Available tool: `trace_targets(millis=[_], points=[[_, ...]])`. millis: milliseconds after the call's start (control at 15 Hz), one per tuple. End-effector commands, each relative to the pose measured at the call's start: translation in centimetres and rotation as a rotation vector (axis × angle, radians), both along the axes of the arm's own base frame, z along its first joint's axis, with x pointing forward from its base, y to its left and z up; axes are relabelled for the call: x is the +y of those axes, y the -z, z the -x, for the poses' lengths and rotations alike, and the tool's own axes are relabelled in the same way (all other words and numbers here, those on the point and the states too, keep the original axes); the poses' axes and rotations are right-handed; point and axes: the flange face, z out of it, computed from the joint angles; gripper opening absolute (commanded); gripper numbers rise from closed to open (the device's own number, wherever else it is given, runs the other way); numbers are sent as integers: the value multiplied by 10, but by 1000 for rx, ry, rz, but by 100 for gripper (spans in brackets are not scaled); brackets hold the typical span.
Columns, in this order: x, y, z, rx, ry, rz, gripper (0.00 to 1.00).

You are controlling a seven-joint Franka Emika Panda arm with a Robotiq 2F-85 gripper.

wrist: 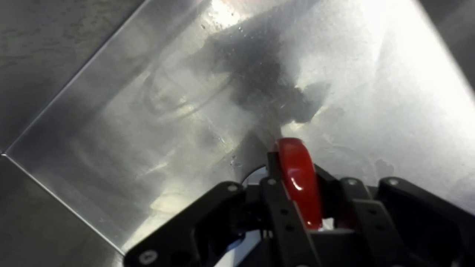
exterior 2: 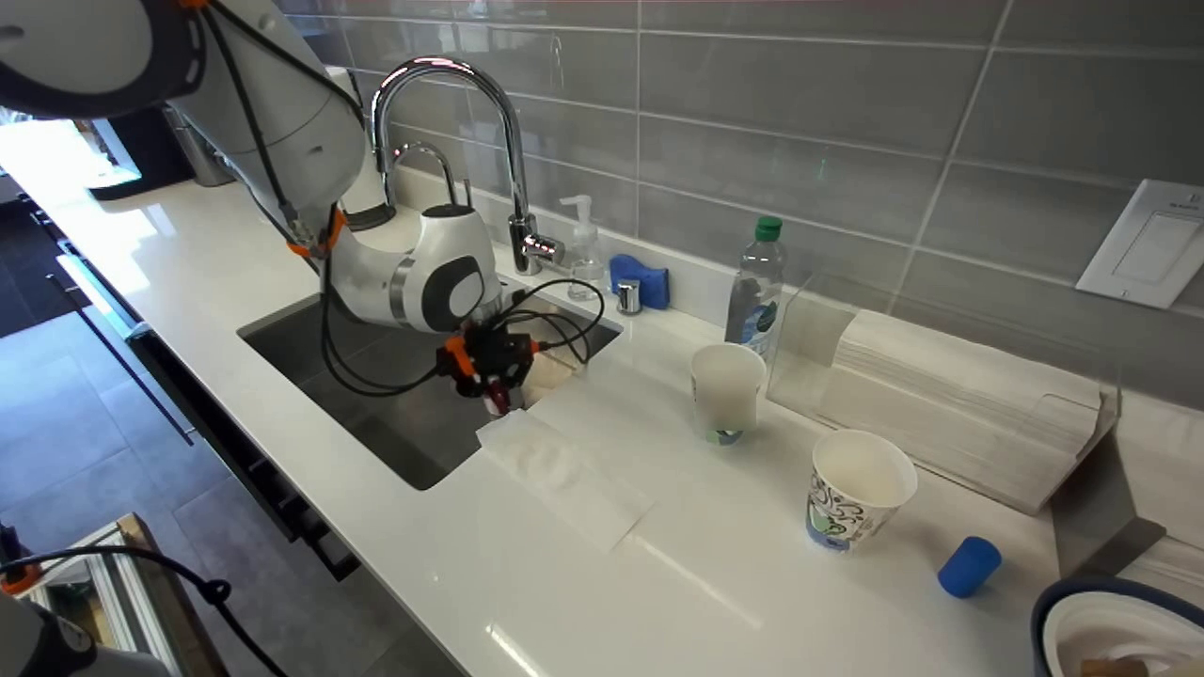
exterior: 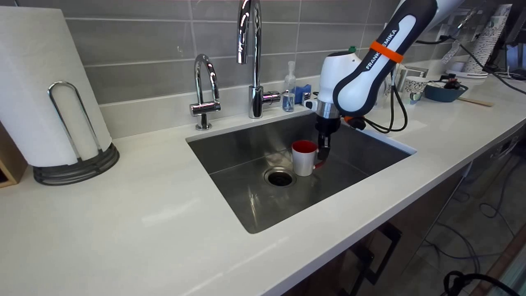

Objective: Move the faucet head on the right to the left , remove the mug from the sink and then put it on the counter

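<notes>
White counter (exterior: 144, 230), grey tiled wall (exterior: 135, 43) behind. Tall faucet (exterior: 256, 70) and small tap (exterior: 204, 108) stand along the back edge of the sink (exterior: 246, 179), pump bottle (exterior: 289, 88) nearby. The mug (exterior: 303, 162) sits upright in there beside the drain (exterior: 280, 177), gripper (wrist: 297, 163) clamped on its red handle (wrist: 300, 180). Plenty of counter between sink and paper towels (exterior: 45, 90).

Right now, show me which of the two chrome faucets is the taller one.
The gooseneck faucet beside the soap dispenser: its arch rises far above the smaller tap nearer the towel roll.
</notes>
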Motion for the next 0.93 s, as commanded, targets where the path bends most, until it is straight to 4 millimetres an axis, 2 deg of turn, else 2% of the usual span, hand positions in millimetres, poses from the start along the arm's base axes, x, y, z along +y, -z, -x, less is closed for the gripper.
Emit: trace_targets(millis=[0,400,467,533,733,867], points=[[-2,4,-1,11,9,7,0],[-2,6,0,18,9,11,2],[-2,6,0,19,9,9,31],[-2,6,0,20,9,8,33],[-3,7,1,25,11,8,52],[-4,7,2,32,12,7,55]])
